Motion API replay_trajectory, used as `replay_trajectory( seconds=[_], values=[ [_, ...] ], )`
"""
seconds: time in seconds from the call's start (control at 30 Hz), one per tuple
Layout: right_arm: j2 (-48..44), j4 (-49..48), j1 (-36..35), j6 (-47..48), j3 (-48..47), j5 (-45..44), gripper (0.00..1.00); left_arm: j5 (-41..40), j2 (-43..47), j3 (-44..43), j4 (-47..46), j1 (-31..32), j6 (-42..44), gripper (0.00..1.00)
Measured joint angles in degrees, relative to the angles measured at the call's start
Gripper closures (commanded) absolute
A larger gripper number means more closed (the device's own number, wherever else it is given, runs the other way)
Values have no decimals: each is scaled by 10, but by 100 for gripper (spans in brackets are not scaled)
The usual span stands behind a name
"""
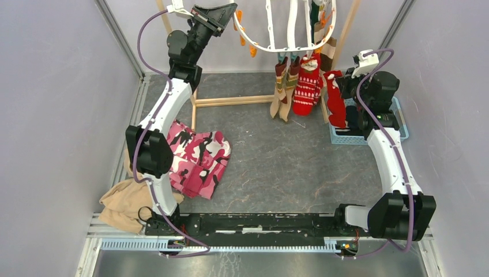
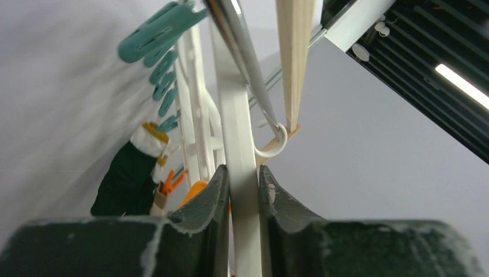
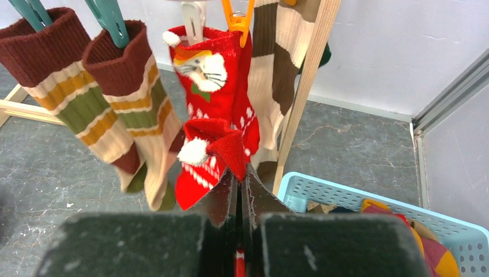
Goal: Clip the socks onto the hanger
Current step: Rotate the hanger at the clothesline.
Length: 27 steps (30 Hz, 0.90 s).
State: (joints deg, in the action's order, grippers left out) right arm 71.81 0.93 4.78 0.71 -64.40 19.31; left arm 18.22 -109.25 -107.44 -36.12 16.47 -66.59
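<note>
At the far left a tan cloth (image 1: 124, 202) is lying bunched by the left arm's base, and a pink camouflage cloth (image 1: 199, 156) is spreading over the table just beside it.

Above them the left gripper (image 2: 243, 173) is reaching up to the hanger (image 2: 236, 115). It is pinching one of the white bars, with both fingers (image 2: 207, 202) pressing against the plastic and only the bar's width between them. Teal clips (image 2: 158, 32) are dangling along the frame to the left. A dark green sock (image 2: 124, 179) is hanging below them, its lower part cut off by the finger. The overhead view is cropping the top of the hanger.

Further right, two maroon striped socks (image 3: 63, 86) are hanging from teal clips. A Santa sock (image 3: 213, 75) is hanging from a white clip. A tan-and-brown sock (image 3: 282, 46) is partly hiding behind the wooden pole (image 3: 308, 75).

The right gripper (image 3: 239, 173) is closing tight on the cuff of a red sock (image 3: 222, 144) with a white pom-pom, holding it just below the Santa sock. From overhead its fingers are hiding under the wrist. At the far right the blue basket (image 3: 346, 193) is holding more socks, partly hidden under the right arm.
</note>
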Motion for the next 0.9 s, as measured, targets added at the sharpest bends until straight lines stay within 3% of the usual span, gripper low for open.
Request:
replay_trajectory(
  seconds=[0.13,0.9],
  values=[
    [0,0,0,-2,-4,0,100,-19,1,0,5,7,-12,98],
    [7,-5,0,-35,-37,0,100,-263,137,158,1,99,-68,98]
  ],
)
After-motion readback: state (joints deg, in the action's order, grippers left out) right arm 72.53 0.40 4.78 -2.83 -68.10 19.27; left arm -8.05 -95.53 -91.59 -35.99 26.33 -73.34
